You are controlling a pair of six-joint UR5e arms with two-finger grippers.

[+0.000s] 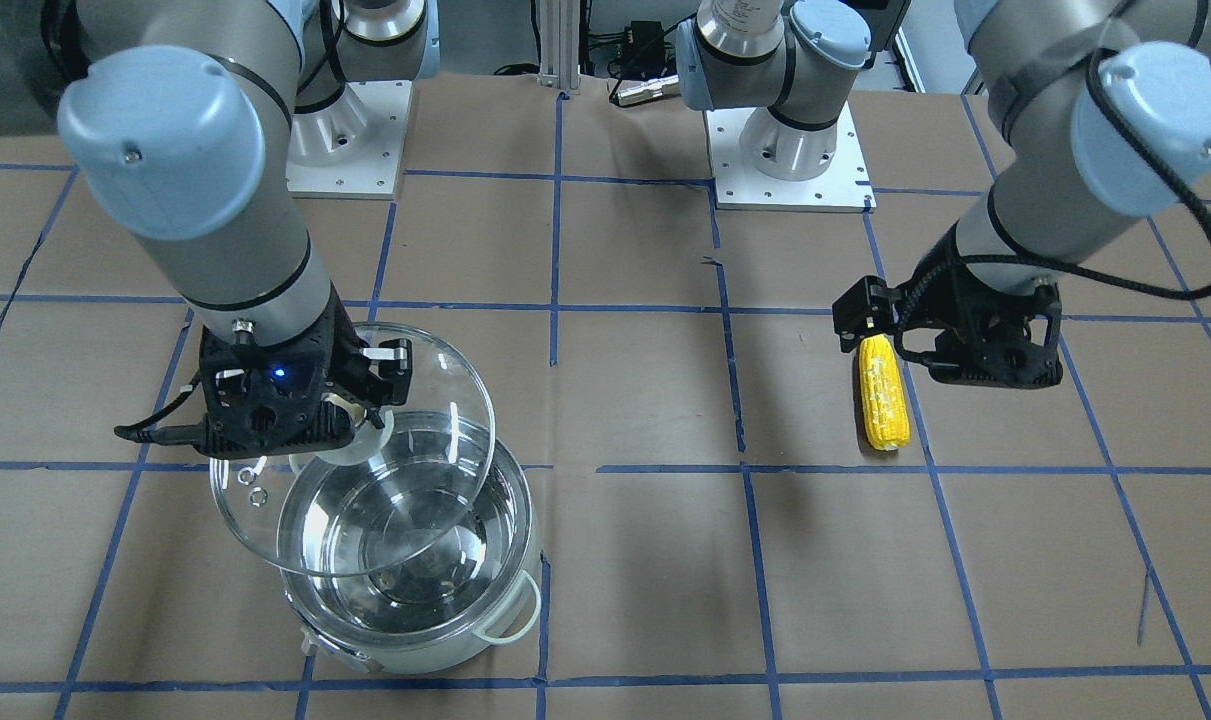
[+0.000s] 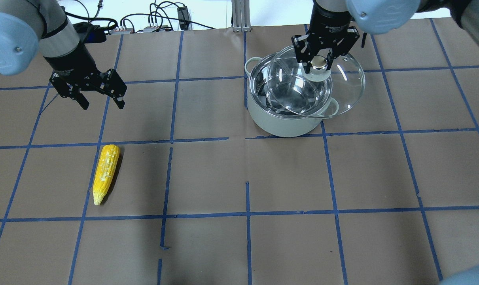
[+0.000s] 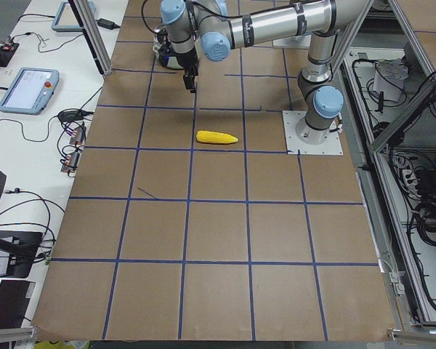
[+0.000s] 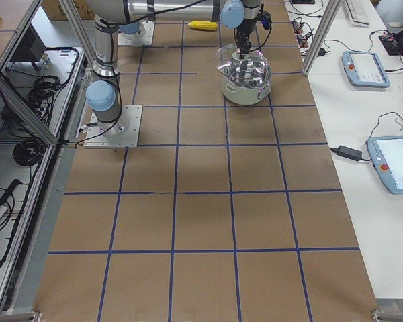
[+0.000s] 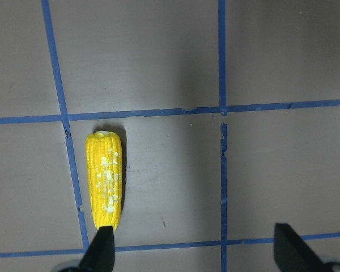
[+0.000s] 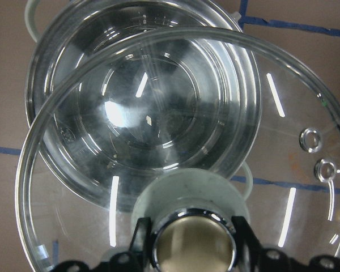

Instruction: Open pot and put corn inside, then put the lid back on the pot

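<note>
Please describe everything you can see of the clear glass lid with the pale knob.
The round clear glass lid has two small holes near its edge and a pale central knob topped by a gold disc. The right gripper is shut on the knob and holds the lid tilted, off-centre above the open mint-white steel pot. Whether its edge touches the pot is unclear.

a robotics lab: paper-covered table (image 3: 218, 240) taped in blue squares, teach pendant (image 4: 395, 164), loose cables (image 3: 424, 218).
</note>
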